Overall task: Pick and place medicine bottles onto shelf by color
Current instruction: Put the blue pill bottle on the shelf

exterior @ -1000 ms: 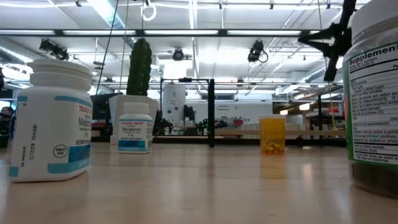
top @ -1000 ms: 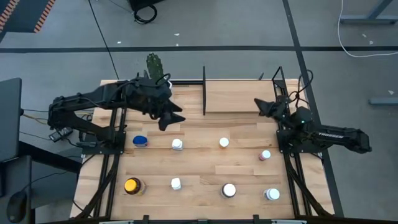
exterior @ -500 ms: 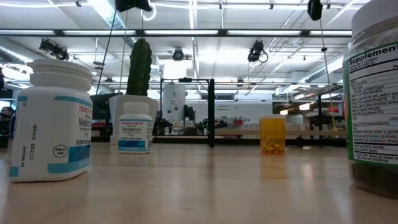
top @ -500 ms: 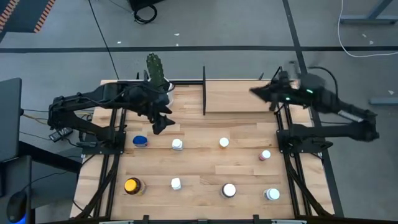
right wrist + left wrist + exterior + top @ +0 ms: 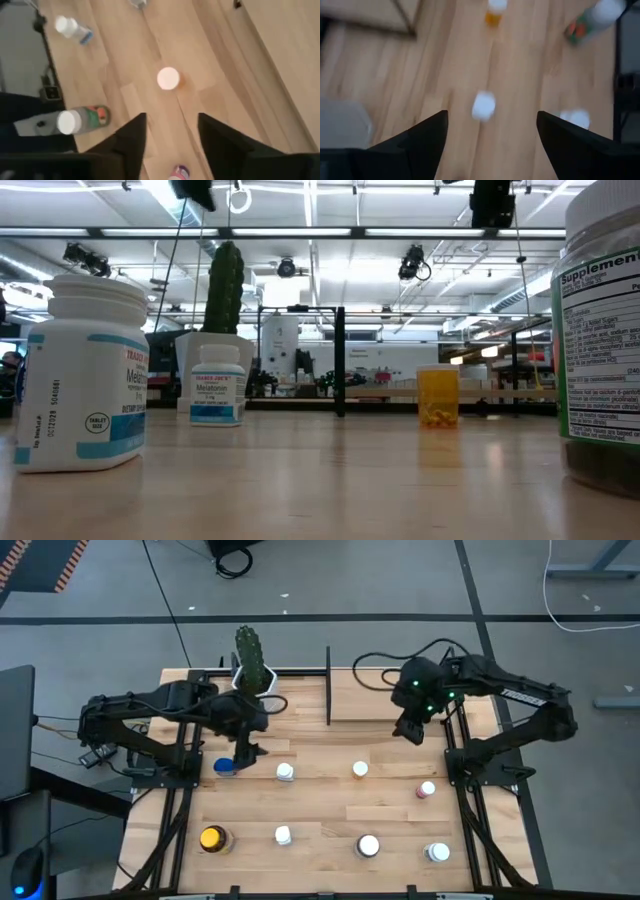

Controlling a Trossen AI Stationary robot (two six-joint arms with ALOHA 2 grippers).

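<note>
Light wood carries eight medicine bottles, all standing apart on the tabletop (image 5: 330, 805): nearest the front edge a yellow-lidded one (image 5: 212, 838), two white-capped ones (image 5: 283, 835) (image 5: 368, 845) and another at the right (image 5: 437, 852); farther back a blue-capped one (image 5: 226, 766), a white one (image 5: 286, 772), an orange one (image 5: 360, 769) and a pink one (image 5: 427, 789). Beyond them the shelf (image 5: 385, 695) holds none. Since a second ago the right gripper (image 5: 409, 730) has turned and shifted slightly forward from the shelf's right part to hang at the shelf's front edge, fingers apart and empty. The left gripper (image 5: 243, 752) has drawn back to hover beside the blue-capped bottle, also spread wide, holding nothing.
</note>
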